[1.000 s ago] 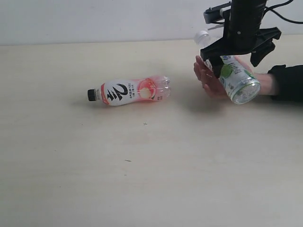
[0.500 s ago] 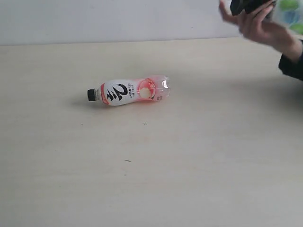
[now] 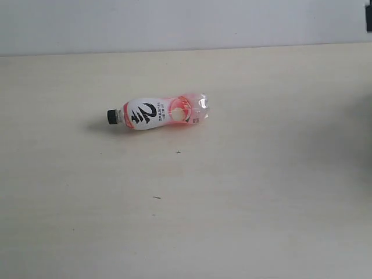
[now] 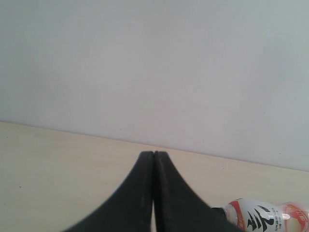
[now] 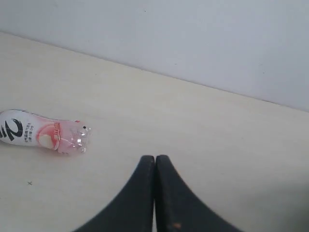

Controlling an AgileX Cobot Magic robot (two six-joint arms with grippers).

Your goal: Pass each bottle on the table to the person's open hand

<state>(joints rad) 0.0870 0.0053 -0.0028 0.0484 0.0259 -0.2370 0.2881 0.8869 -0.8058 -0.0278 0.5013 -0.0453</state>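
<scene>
With my left claw (image 4: pixel 153 154) and right claw (image 5: pixel 155 158) both clenched on nothing, the pink-white bottle (image 3: pixel 158 113) lies sideways left of centre on the tabletop (image 3: pixel 244 209), cap pointing left, likely nearer my left arm.

Left tool (image 4: pixel 153 154), two black fingers (image 4: pixel 137 198) pressed flush together — tips meeting in a narrow seam, right tool (image 5: pixel 155 157), black fingers (image 5: pixel 137 193) likewise closed tight — tips touching
</scene>
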